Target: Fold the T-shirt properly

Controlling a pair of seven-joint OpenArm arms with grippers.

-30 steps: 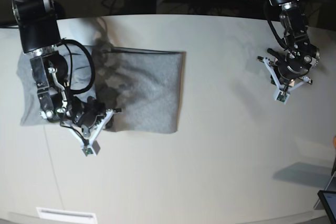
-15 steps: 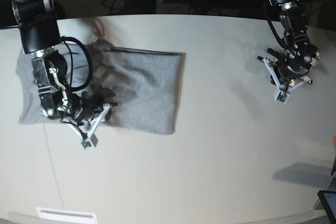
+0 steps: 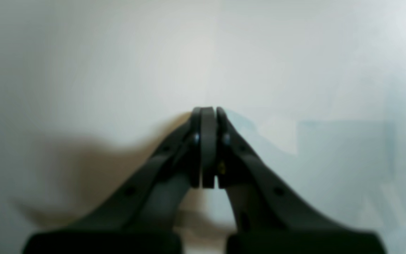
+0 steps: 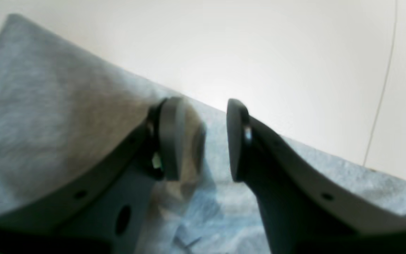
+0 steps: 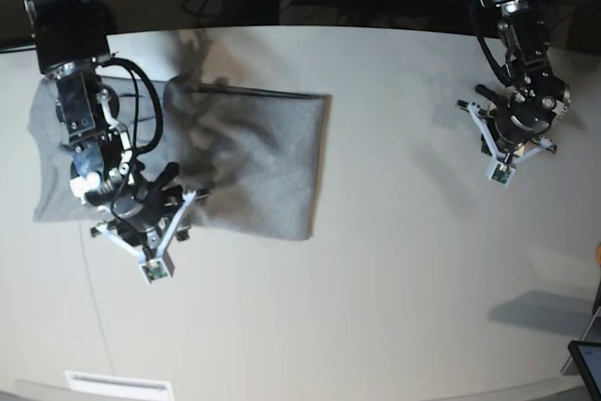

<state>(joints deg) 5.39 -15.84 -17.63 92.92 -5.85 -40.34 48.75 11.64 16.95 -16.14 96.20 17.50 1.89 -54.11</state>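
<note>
The T-shirt [image 5: 249,161] lies flat on the table [image 5: 394,279] as a grey rectangle with its plain side up, and you should treat it as light, limp cotton: it drapes, wrinkles and drags along with whatever touches it, and it has no stiffness to hold a fold on its own. You see soft creases in its middle and a clean straight edge on the side facing the far arm. Take hold at an edge or corner, pinching all the layers together, not in the middle of the cloth, where you would only bunch it. Your right gripper [image 4: 203,141] sits over the shirt's near edge with its jaws parted; nothing is clamped between them, though cloth lies directly beneath. Your left gripper [image 3: 208,141] hangs well apart from the shirt, over bare table, its jaws pressed together on nothing.
</note>
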